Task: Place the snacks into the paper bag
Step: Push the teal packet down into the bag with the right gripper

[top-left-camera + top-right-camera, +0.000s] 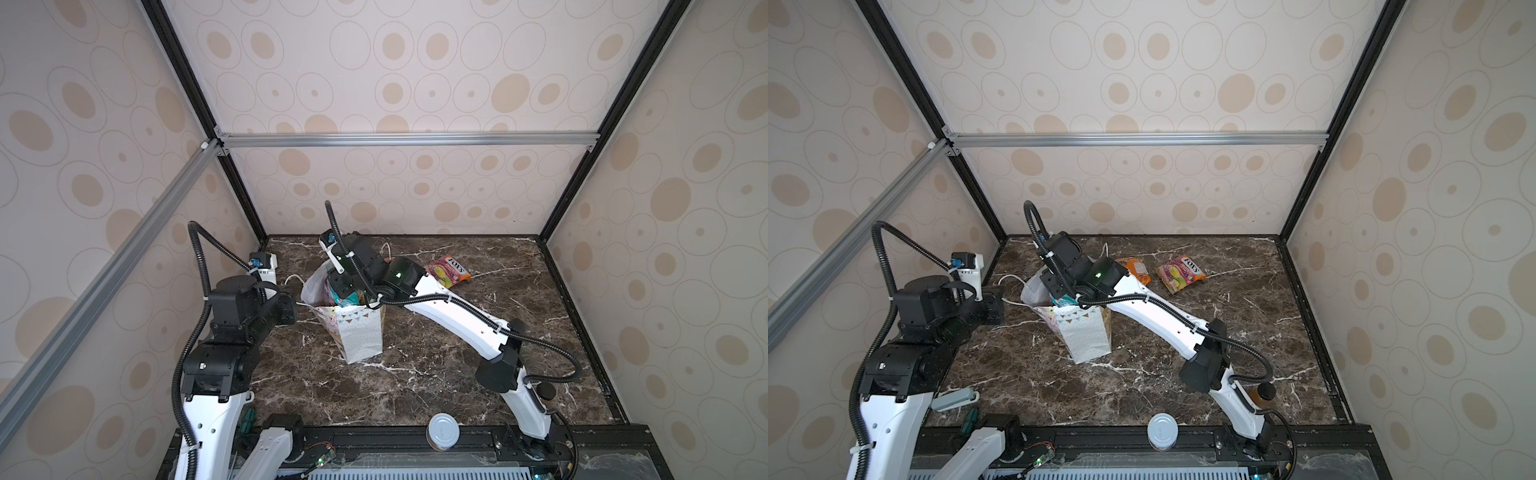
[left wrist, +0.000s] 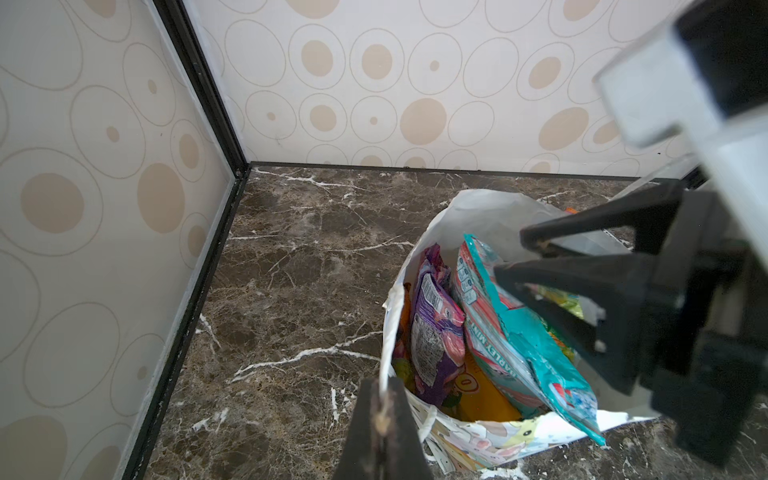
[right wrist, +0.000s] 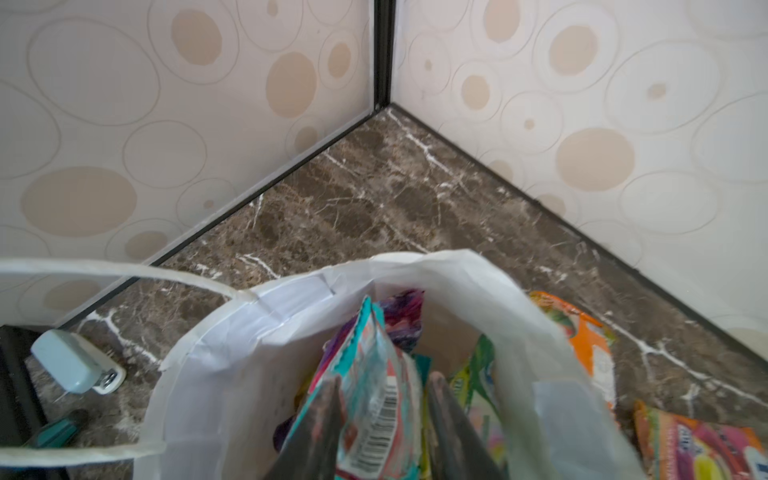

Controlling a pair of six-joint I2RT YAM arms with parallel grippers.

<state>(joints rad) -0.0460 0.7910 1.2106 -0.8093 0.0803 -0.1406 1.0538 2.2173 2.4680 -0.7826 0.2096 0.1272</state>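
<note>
The white paper bag (image 1: 361,336) (image 1: 1086,336) stands left of the table's middle, its mouth held wide. My left gripper (image 2: 380,399) (image 1: 998,305) is shut on the bag's white cord handle (image 2: 388,332). Inside the bag (image 2: 478,199) stand a teal packet (image 2: 519,345) and a purple packet (image 2: 436,324), with yellow and green ones beneath. My right gripper (image 3: 382,395) (image 1: 345,291) reaches into the bag's mouth, jaws apart, the teal packet (image 3: 374,374) between them. On the table behind the bag lie a pink FOX'S packet (image 1: 449,270) (image 1: 1181,272) and an orange packet (image 1: 1136,268) (image 3: 590,345).
A silver-lidded can (image 1: 444,432) stands at the front edge. An amber bottle with a black cap (image 1: 1262,395) sits by the right arm's base. A grey-blue stapler-like thing (image 1: 955,399) and a green-handled tool (image 1: 971,417) lie front left. Patterned walls close three sides.
</note>
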